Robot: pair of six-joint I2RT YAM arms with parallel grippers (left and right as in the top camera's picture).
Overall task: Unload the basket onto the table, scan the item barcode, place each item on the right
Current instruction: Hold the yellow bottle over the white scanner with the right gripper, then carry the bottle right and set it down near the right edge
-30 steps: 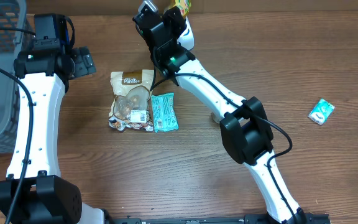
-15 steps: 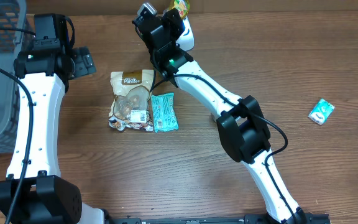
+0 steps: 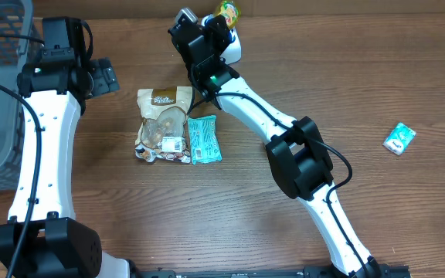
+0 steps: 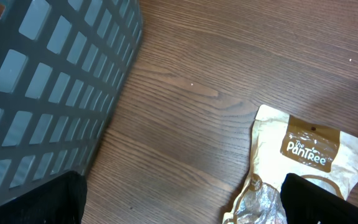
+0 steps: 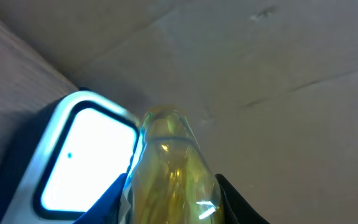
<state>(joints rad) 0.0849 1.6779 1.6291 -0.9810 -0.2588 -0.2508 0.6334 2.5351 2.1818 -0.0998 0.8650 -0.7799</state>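
Scanning looks under way, not finished: the right gripper (image 5: pixel 171 200) is clamped on the yellow item (image 5: pixel 169 158), holding it at the table's far edge just beside the scanner (image 5: pixel 82 158) and its lit window. Whether the barcode faces that window I cannot tell, so the read itself is left. The left gripper (image 3: pixel 104 77), jaws wide apart and empty, hovers between the grey basket (image 4: pixel 42 93) and the Pantree bag (image 4: pixel 309 149).

Brown wood-grain table (image 3: pixel 408 69), grey open-grid basket (image 4: pixel 42 81), tan pouch (image 3: pixel 163 116) with brown label, teal packet (image 3: pixel 204 139) with white marks, clear yellow item (image 5: pixel 173 174), white scanner (image 5: pixel 86 155) edged in blue, white arms (image 3: pixel 45 154) with black joints
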